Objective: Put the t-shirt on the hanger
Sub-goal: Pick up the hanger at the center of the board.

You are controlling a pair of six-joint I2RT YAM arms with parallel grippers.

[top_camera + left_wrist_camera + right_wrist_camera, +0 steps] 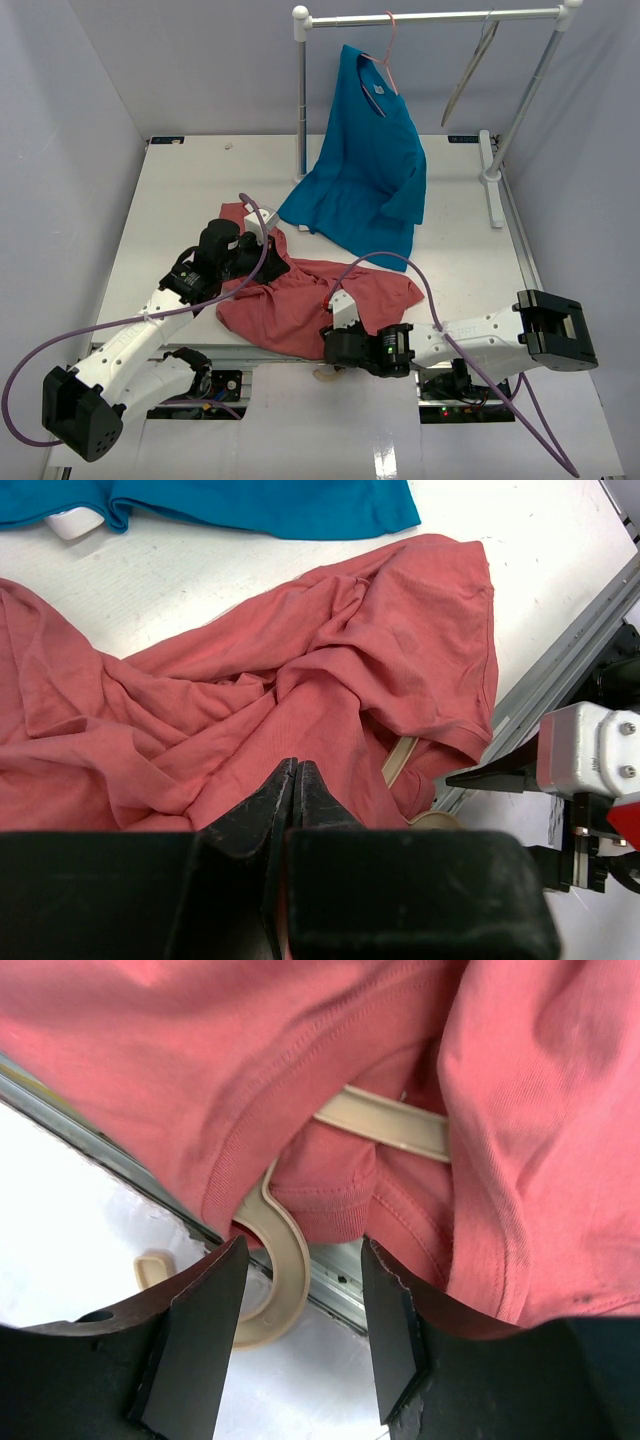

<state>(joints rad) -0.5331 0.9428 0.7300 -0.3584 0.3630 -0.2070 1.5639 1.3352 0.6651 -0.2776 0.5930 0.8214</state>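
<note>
My left jaws clenched over red t-shirt (300, 660); my right jaws released, straddling hanger (395, 1125) hook poking from fabric.

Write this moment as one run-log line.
left gripper: shut, tips above red t-shirt | right gripper: open, straddling hanger hook | hanger: mostly under t-shirt

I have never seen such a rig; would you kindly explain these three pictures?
Two robot arms stand at the near edge of a white table. One picture looks down from above; the others come from a camera on each wrist. A crumpled red t-shirt lies over a beige hanger, whose hook pokes out at the edge. The left pincer is shut above the cloth. The right pincer stands open by the hook, holding nothing. Behind, a teal shirt hangs from a rack.
</note>
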